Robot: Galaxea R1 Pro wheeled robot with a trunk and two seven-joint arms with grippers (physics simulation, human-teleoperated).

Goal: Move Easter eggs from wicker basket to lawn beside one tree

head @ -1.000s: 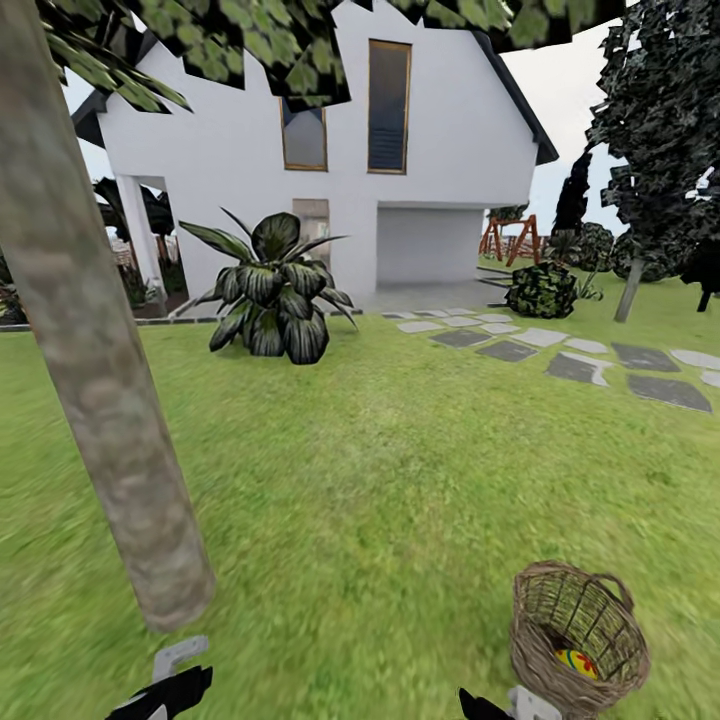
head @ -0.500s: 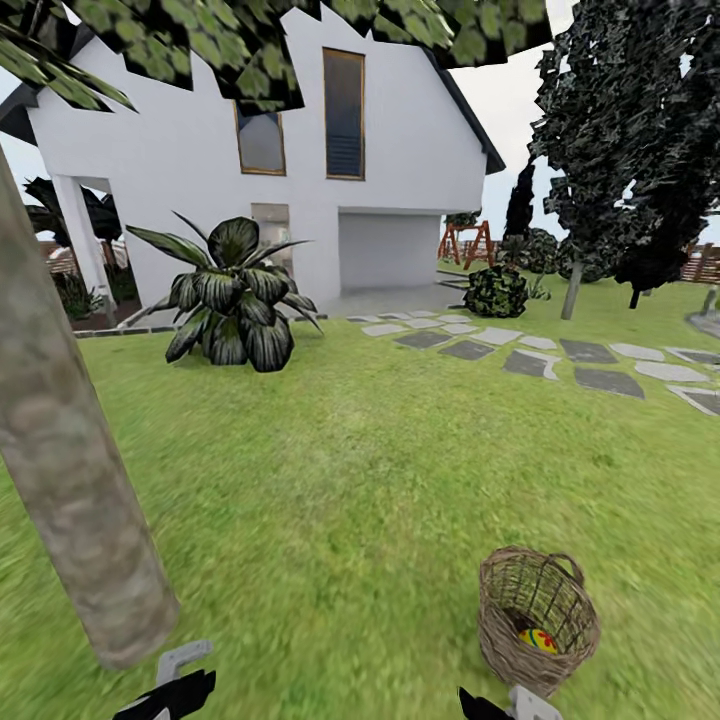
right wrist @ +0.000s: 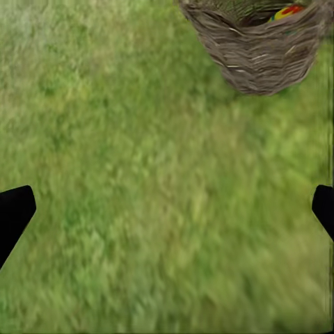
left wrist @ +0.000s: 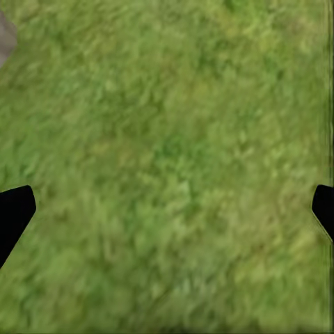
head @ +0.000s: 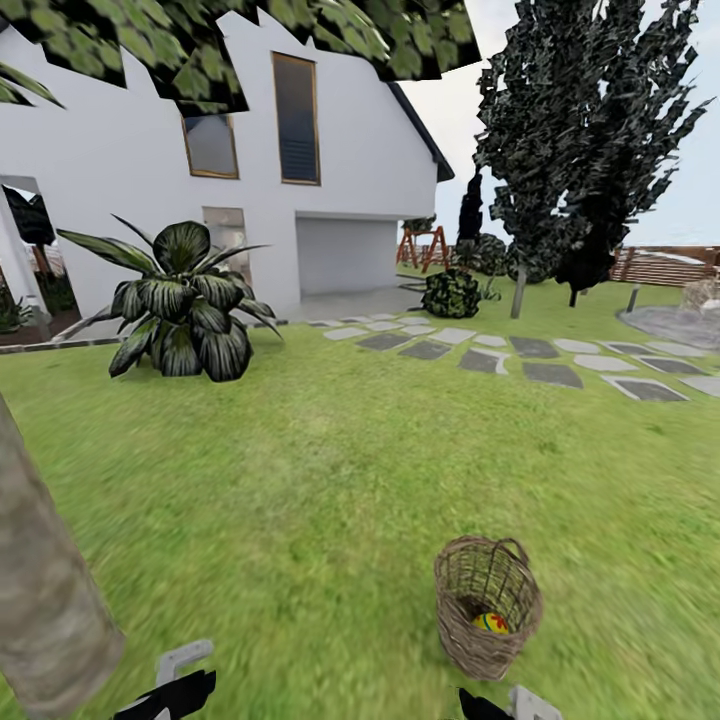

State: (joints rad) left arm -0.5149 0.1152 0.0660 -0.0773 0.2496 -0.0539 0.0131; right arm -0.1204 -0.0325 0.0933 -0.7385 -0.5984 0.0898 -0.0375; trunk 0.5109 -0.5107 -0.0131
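Note:
The wicker basket [head: 488, 607] stands on the lawn [head: 330, 480] low in the head view, just ahead of my right gripper [head: 510, 706]. One painted yellow Easter egg [head: 490, 623] shows inside it; whether more lie beneath is hidden. In the right wrist view the basket [right wrist: 259, 47] sits a short way beyond the open gripper [right wrist: 167, 216], with the egg [right wrist: 289, 12] peeking over its rim. A thick grey-brown tree trunk [head: 40, 600] rises close at the left, beside my left gripper [head: 172, 686]. That gripper [left wrist: 167, 216] is open over bare grass.
A broad-leaved dark plant [head: 180, 310] grows ahead left before the white house [head: 150, 200]. Stepping stones [head: 510, 355] run off to the right. A dark-crowned tree [head: 575, 140] and a small shrub [head: 450, 293] stand far back right, with a slat fence [head: 665, 265] beyond.
The whole head view has swung rightward, so the trunk, house and basket sit further left in the picture. The basket now looks a little farther off. Both grippers stay open.

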